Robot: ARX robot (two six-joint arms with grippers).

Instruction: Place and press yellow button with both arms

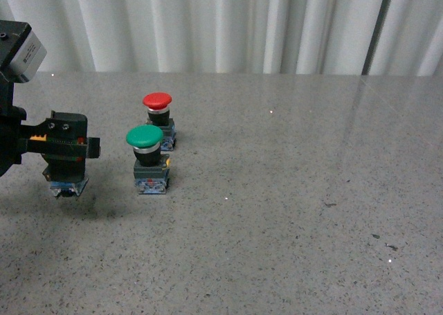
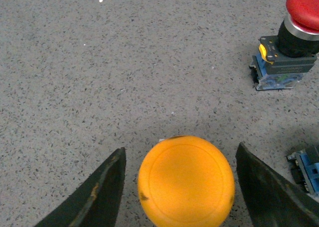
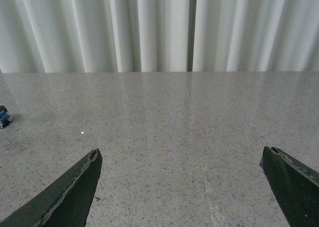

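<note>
A pleated white curtain (image 1: 228,24) runs the full width behind the scene, meeting the far edge of the grey speckled table (image 1: 291,211). The table's other edges lie outside the front view. Right of the buttons and toward the near side, the surface is one broad open stretch carrying only speckle and a few small marks.

The left arm (image 1: 8,131) enters at the far left of the front view, with a grey-white box housing (image 1: 26,54) above it. The left gripper (image 1: 66,142) sits over the yellow button (image 2: 186,181). In the left wrist view its fingers (image 2: 94,197) stand narrowly to either side of the domed cap, with a thin strip of table showing between each finger and the cap. Whether they clamp the body lower down cannot be told. Nor can I tell whether the blue-grey base touches the table. The yellow button is left of the green button (image 1: 147,156) and near it but apart.

The right gripper (image 3: 182,149) shows only in its wrist view, spread wide and holding nothing, with open table running to the curtain beyond it.

The red button (image 1: 158,118) stands just beyond the green one, slightly right.
</note>
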